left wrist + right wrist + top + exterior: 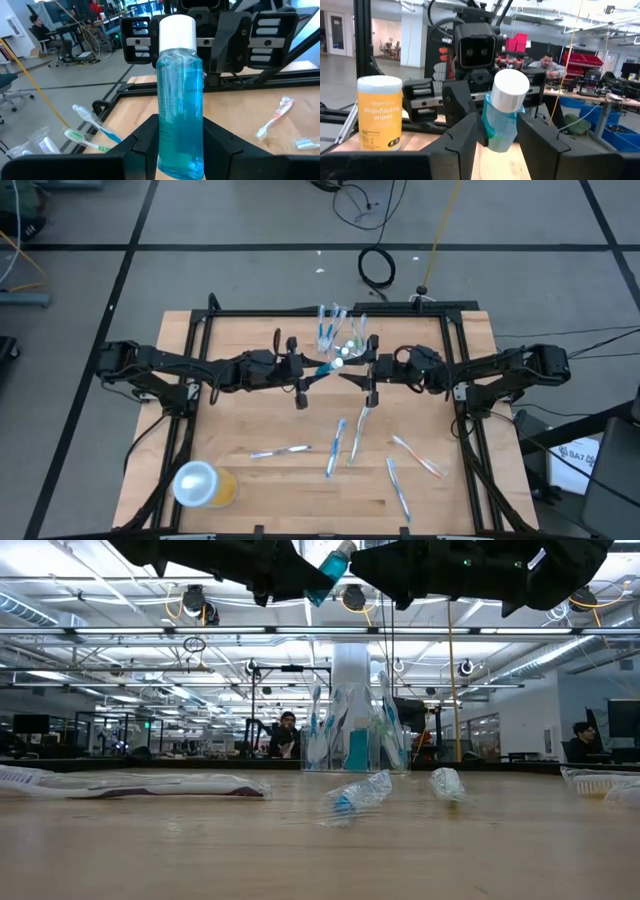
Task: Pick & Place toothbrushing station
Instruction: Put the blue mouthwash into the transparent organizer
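A teal tube with a white cap is high above the table's middle; it also shows in the high view and the low view. My left gripper is shut on it. My right gripper faces it, open, one finger on each side of the cap end; I cannot tell whether they touch it. A clear cup holding several toothbrushes stands on the table just beyond the grippers. My left gripper pinches the tube's lower body between its two fingers. The fingers come level from the table's left and lie along the tube. The tube is lifted clear, its cap pointing toward my right gripper and tilted a little upward.
Several wrapped toothbrushes lie on the near half of the table. A yellow wipes canister with a white lid stands at the near left corner. A dark frame runs round the table.
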Controlling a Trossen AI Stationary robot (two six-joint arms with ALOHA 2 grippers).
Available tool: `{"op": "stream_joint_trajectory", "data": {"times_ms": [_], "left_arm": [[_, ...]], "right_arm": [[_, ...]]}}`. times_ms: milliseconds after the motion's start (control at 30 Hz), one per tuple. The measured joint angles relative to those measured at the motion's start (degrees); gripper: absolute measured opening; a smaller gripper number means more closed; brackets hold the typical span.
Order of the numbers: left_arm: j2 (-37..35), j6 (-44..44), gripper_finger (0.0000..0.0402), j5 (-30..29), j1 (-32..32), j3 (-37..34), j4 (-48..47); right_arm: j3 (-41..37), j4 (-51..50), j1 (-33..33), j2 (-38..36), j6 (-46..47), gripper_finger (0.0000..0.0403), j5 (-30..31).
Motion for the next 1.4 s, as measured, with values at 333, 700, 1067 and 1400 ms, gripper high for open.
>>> {"op": "stream_joint_trajectory", "data": {"times_ms": [333, 700, 1067, 1400], "left_arm": [[0.0, -0.3, 0.0113, 0.2, 0.0, 0.0, -0.2], [0.0, -0.2, 0.0113, 0.3, 0.0, 0.0, 0.7], [0.0, 0.1, 0.0113, 0.4, 0.0, 0.1, 1.1], [0.0, 0.2, 0.0113, 0.7, 0.0, 0.1, 0.6]], "right_arm": [[0.0, 1.1, 0.0, 0.2, 1.3, 0.015, 0.2], [0.0, 5.3, 0.0, 1.1, 2.4, 0.0209, 0.1], [1.6, 20.9, 0.0, 10.4, 7.0, 0.0212, 0.0], [4.9, 19.9, -0.1, 13.1, 7.3, 0.0197, 0.1]]}}
